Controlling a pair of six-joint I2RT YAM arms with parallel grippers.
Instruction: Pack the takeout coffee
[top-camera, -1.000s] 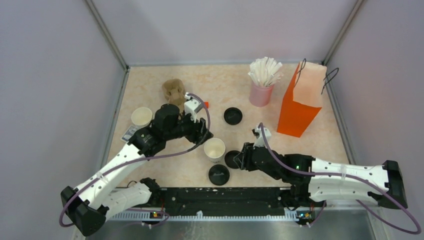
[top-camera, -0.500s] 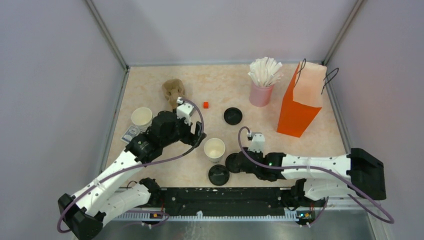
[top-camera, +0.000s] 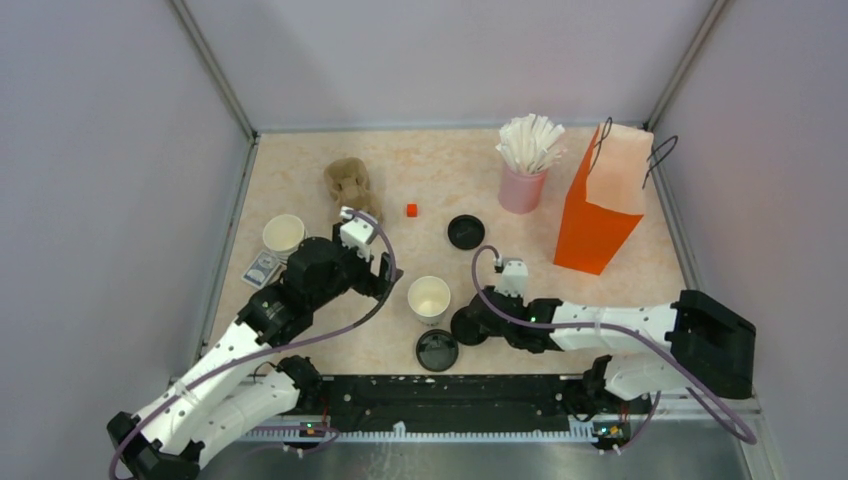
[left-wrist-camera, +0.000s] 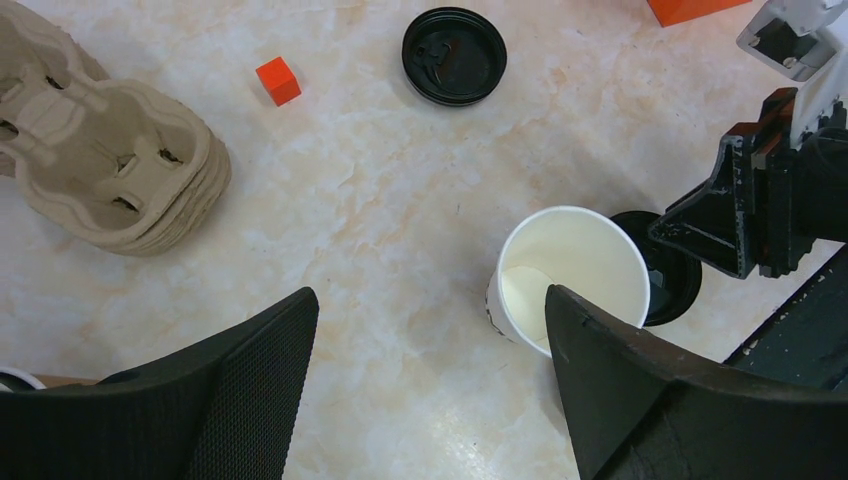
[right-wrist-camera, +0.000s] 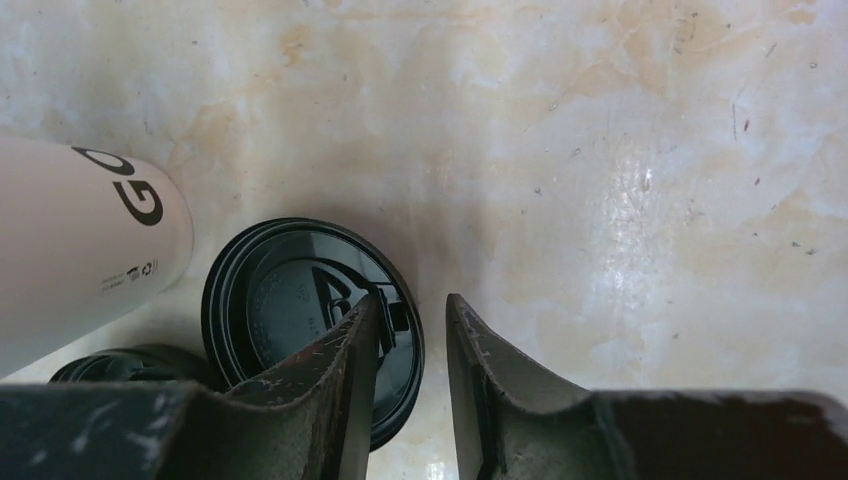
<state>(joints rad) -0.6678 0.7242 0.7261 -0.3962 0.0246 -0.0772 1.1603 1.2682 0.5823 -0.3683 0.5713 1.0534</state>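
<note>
A lidless paper cup (top-camera: 429, 298), cream inside, stands upright mid-table; it also shows in the left wrist view (left-wrist-camera: 570, 270) and the right wrist view (right-wrist-camera: 80, 250). A black lid (top-camera: 466, 325) lies flat just right of it. My right gripper (top-camera: 474, 322) is low over this lid (right-wrist-camera: 290, 300). Its jaws (right-wrist-camera: 412, 305) are narrowly open and straddle the lid's right rim without clamping it. My left gripper (top-camera: 383, 277) is wide open and empty, just left of the cup (left-wrist-camera: 430, 300). The orange bag (top-camera: 598, 205) stands at the back right.
A second black lid (top-camera: 437, 350) lies near the front edge and a third (top-camera: 465, 231) behind the cup. A pink cup of straws (top-camera: 524, 185), a stack of pulp carriers (top-camera: 350, 183), a red cube (top-camera: 411, 210) and stacked lidless cups (top-camera: 283, 233) stand around.
My left gripper has drawn back leftward from the cup, still open. My right gripper has moved down onto the rim of the lid beside the cup.
</note>
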